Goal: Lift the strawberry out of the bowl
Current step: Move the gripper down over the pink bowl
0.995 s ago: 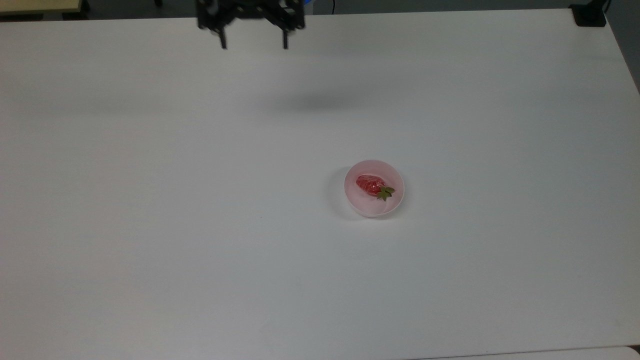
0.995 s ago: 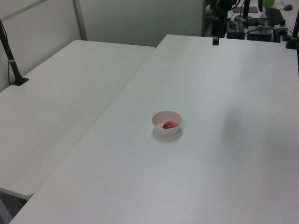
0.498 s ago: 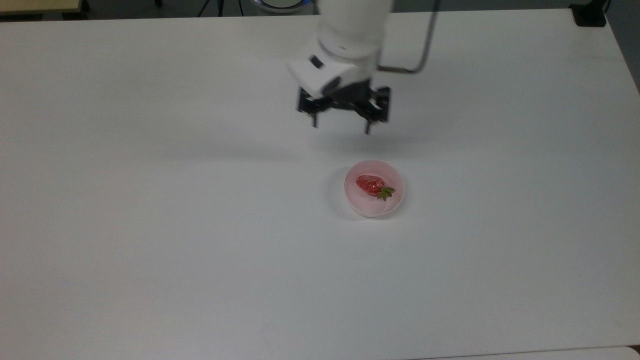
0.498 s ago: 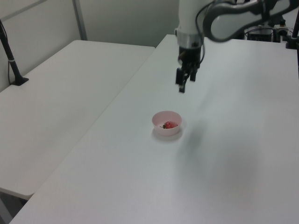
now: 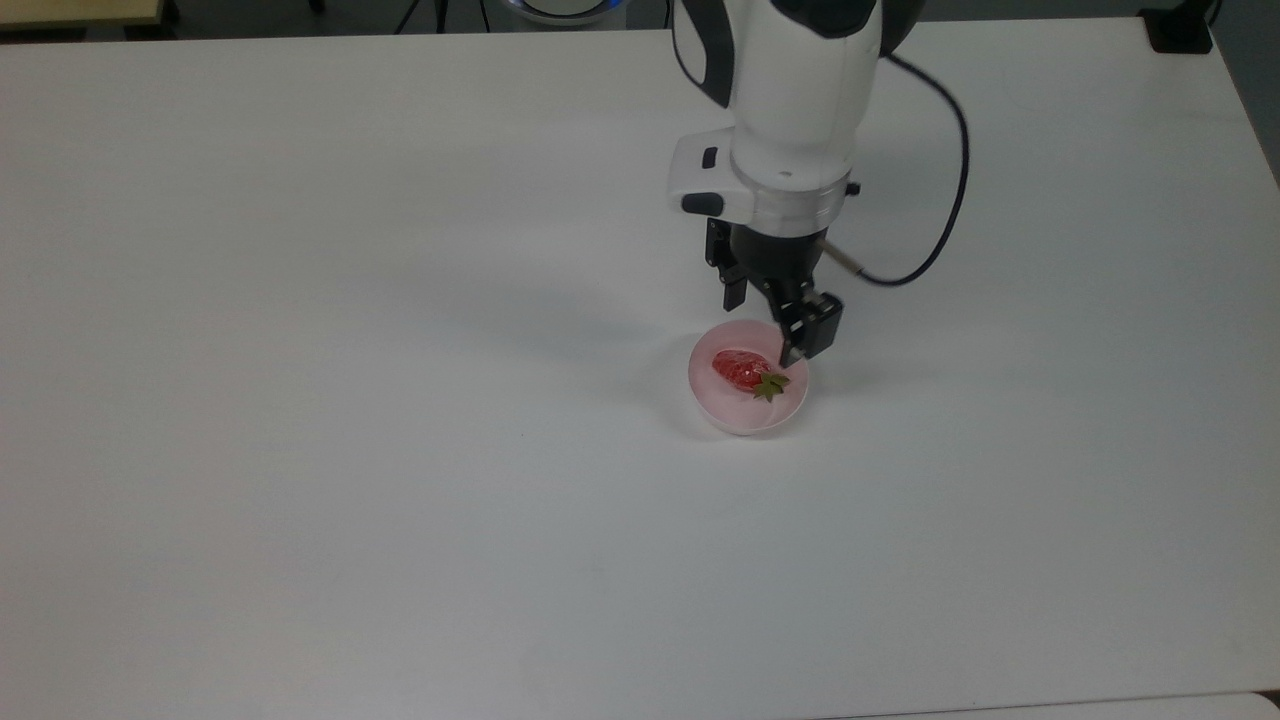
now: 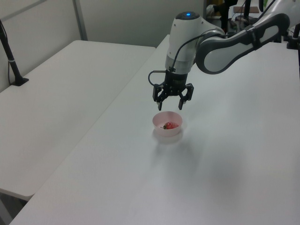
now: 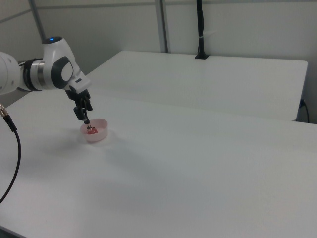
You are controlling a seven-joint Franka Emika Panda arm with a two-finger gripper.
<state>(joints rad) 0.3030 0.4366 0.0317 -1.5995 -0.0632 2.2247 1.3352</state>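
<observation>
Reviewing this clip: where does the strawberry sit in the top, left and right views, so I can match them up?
Top view: the strawberry lies right of centre, inside the bowl, green cap toward the top view's right.
Left view: near the centre, in the bowl.
Right view: at the left, a small red spot in the bowl.
Shared landmark: the pink bowl, with the open gripper just above it.

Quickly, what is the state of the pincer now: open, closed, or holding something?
Pincer: open, holding nothing, hovering above the small round pale pink bowl with the glossy red toy strawberry inside.
</observation>
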